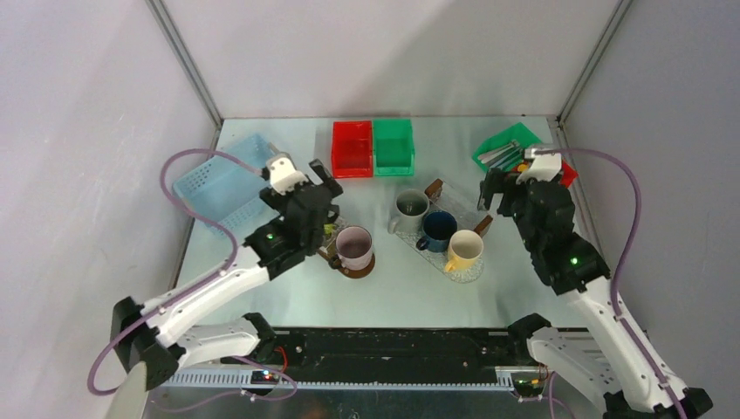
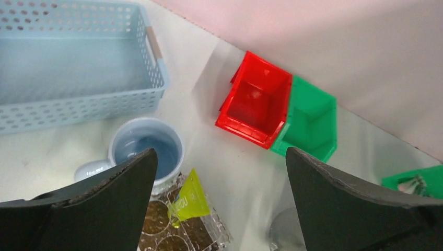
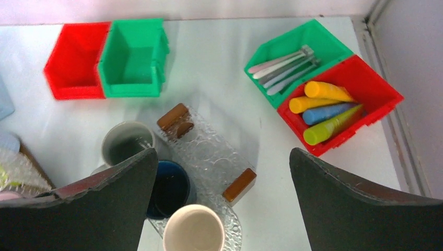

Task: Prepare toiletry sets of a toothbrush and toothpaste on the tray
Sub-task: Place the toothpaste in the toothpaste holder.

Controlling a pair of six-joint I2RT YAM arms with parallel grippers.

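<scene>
Toothpaste looks like the half of a set that is already placed: a lime green tube [image 2: 190, 198] stands leaning in the textured glass tray [image 2: 162, 225] below the left gripper [image 2: 219, 157], just beside a pale mug [image 2: 149, 149], with nothing touching it. The left fingers [image 2: 120, 188] stand wide apart above it and hold nothing. No toothbrush shows next to the tube in the left wrist view, so I judge this set half made — the brush is the missing part.

The supply sits at the far right of the table. The toothbrushes [image 3: 282, 65], slim and pale, white to pinkish, lie bundled side by side in a green bin [image 3: 313, 36]. Touching that bin is a red bin [image 3: 381, 97] with the spare tubes [image 3: 324, 91], small and soft-looking, in yellow, orange, light blue and lime green. The right gripper [image 3: 219, 154] hangs to the right of a second glass tray [image 3: 209, 141] where three mugs stand, its fingers also spread wide and empty.

The next move, as I read it, is a reach into the green bin for one brush. The handles lie pressed close together, so the fingers need to straddle a single one — then carry it across and lay it beside the lime green tube.
</scene>
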